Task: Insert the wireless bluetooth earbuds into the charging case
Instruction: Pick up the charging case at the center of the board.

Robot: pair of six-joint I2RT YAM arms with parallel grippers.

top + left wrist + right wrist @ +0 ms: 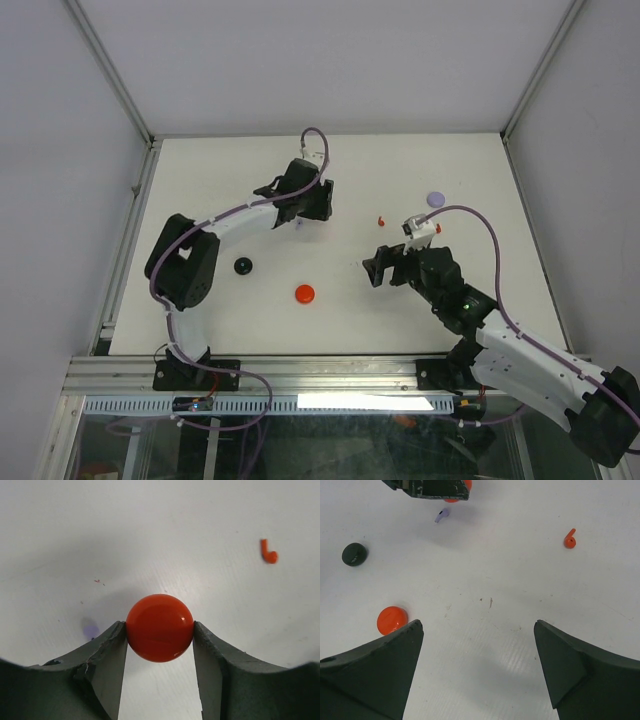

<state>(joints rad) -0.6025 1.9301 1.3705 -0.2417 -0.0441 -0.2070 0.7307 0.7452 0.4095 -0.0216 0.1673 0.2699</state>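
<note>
My left gripper (159, 627) is shut on a glossy red round charging case (159, 628), its fingertips pressing on both sides, at the back middle of the table (312, 208). A red earbud (268, 552) lies to its right (381, 220), also in the right wrist view (570, 539). A pale lavender earbud (441, 515) lies just under the left gripper. My right gripper (478, 627) hangs open over bare table at centre right (385, 268), with nothing between its fingers.
A second red disc (305, 293) lies at the front middle (392, 620), a black disc (243, 265) to its left (354, 554), and a lavender disc (435, 198) at the back right. A small red piece (438, 229) sits by the right wrist. White walls enclose the table.
</note>
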